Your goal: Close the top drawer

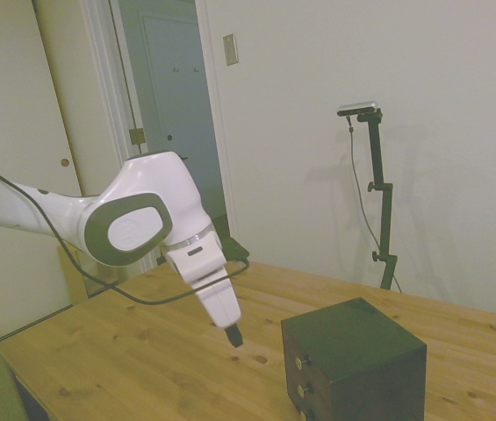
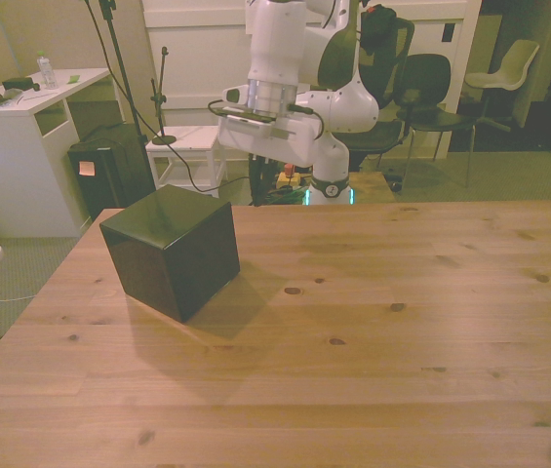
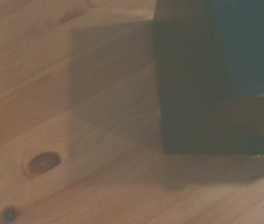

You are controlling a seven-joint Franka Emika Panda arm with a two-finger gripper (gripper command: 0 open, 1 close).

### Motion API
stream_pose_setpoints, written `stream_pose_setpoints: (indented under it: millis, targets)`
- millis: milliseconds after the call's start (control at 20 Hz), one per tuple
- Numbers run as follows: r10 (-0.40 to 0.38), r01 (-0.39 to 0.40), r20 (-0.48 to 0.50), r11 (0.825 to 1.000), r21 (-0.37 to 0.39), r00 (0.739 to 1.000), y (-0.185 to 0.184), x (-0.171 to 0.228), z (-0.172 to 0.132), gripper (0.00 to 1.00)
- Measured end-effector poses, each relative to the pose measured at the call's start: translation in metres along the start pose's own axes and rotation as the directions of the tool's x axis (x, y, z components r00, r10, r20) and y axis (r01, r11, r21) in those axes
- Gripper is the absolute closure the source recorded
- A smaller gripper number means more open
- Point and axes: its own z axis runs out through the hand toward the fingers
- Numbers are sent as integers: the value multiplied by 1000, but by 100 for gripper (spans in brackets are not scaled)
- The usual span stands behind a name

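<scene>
Table (image 1: 142,351): pale pine boards with dark knots, bare apart from the cabinet; its grain and two knots fill much of the wrist view.
Room, side view: cream door panels at the left, a dim doorway (image 1: 173,105) behind the arm, then a plain white wall with a switch plate (image 1: 230,49).
Room, front view: a white desk (image 2: 21,107) with clutter at the front view's left, a small black box (image 2: 109,175) on the floor beside it, a white stool (image 2: 187,146), and dark chairs (image 2: 421,93) plus a pale chair (image 2: 514,63) toward the front view's right.
Arm (image 1: 133,228): white, reaching in over the table from the side view's left, wrist angled down.
Gripper (image 1: 233,336): dark tip pointing down above the table, just left of the cabinet in the side view and apart from it; the fingers look close together, but whether they are parted I cannot tell.
Cabinet (image 1: 357,360): black cube standing upright on the table, at the front view's left half, turned corner-on to that camera.
Top drawer (image 1: 311,354): uppermost on the cabinet's front, which faces the side view's lower left, toward the gripper; its knob (image 1: 299,361) sits above two like knobs. The front looks level with the cabinet face; how far in it sits I cannot tell.
Wrist view: the cabinet's dark side (image 3: 192,93) and its shadow on the boards, blurred.
</scene>
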Motion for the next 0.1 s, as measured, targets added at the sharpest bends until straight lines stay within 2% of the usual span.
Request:
stream_pose_setpoints:
  millis: [100]
  targets:
    - [-21,21,-2,1000,13,1000,2,-15,-13,100]
